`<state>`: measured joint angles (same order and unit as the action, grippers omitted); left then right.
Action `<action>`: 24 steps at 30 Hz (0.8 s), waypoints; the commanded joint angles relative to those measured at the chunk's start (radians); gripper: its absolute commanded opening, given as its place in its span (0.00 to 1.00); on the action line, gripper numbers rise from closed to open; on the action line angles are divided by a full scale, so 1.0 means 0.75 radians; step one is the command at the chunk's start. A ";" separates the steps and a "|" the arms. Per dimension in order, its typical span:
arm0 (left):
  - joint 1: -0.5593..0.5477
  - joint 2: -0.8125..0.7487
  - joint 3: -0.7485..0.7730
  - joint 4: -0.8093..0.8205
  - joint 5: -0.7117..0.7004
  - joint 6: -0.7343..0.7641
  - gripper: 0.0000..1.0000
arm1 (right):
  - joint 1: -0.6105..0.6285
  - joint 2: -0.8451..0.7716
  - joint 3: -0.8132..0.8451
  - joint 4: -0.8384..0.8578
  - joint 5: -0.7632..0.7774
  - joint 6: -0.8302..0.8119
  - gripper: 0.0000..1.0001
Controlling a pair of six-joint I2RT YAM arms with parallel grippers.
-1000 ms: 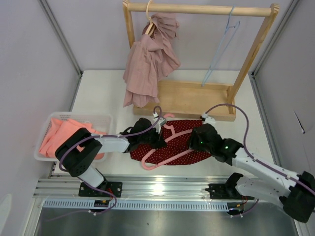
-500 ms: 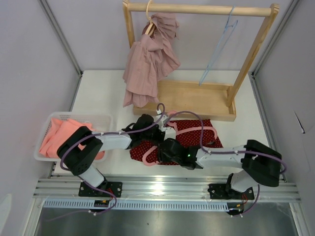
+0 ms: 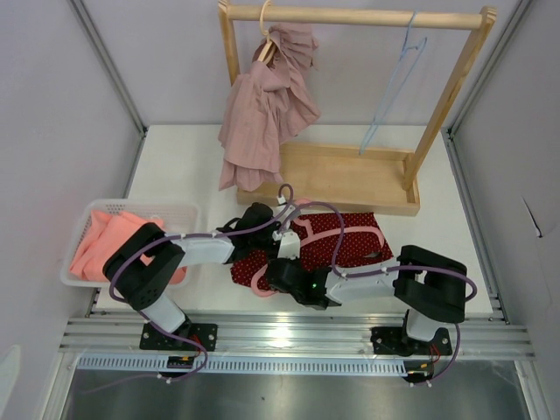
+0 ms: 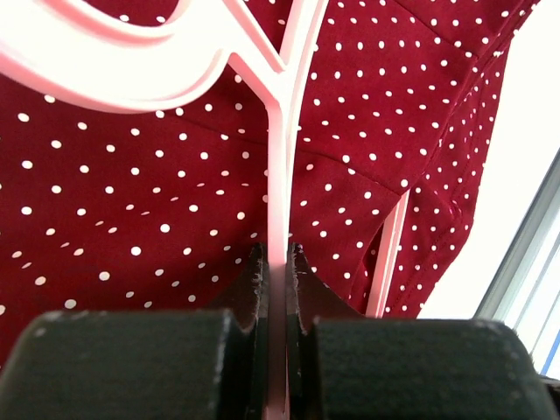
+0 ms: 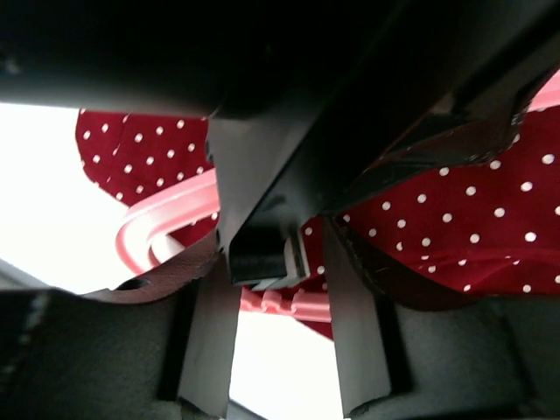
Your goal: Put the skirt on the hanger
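Note:
A red white-dotted skirt lies flat on the table with a pink plastic hanger on top of it. My left gripper is shut on the hanger's thin bar; in the left wrist view the bar runs straight out from between the closed jaws over the skirt. My right gripper is low over the skirt's left part, right next to the left gripper. In the right wrist view it is open, with the hanger's end loop and the skirt beyond it and a dark arm part close overhead.
A wooden clothes rack stands at the back with a dusty-pink garment and an empty blue hanger on its rail. A white basket with orange-pink cloth sits at the left. A metal rail runs along the near edge.
My right arm has swung from the skirt's right side across to its left, ending beside the left gripper. The skirt has shifted a little. The left gripper has kept its hold on the hanger.

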<state>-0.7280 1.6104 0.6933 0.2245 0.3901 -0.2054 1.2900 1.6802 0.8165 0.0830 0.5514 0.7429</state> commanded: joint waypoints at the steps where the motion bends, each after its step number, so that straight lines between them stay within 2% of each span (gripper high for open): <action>1: -0.007 0.013 0.043 -0.050 0.026 0.086 0.00 | 0.025 0.069 0.026 -0.017 0.077 0.044 0.44; 5: 0.003 0.013 0.045 -0.052 0.040 0.088 0.00 | 0.070 0.075 0.022 -0.045 0.150 0.061 0.44; 13: 0.044 0.037 0.074 -0.074 0.104 0.076 0.00 | 0.080 0.065 -0.009 -0.072 0.167 0.085 0.36; 14: 0.046 0.041 0.074 -0.078 0.110 0.078 0.00 | 0.078 0.069 -0.011 -0.072 0.169 0.087 0.35; 18: 0.044 0.049 0.074 -0.091 0.124 0.090 0.00 | 0.080 0.036 0.005 -0.102 0.185 0.077 0.16; 21: 0.046 0.052 0.070 -0.085 0.128 0.086 0.00 | 0.074 -0.025 0.036 -0.160 0.210 0.051 0.08; 24: 0.046 0.047 0.070 -0.083 0.134 0.088 0.00 | 0.064 -0.072 0.069 -0.209 0.224 0.032 0.06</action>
<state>-0.6971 1.6348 0.7296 0.2066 0.4828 -0.1829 1.3376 1.6875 0.8265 -0.0105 0.6659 0.7769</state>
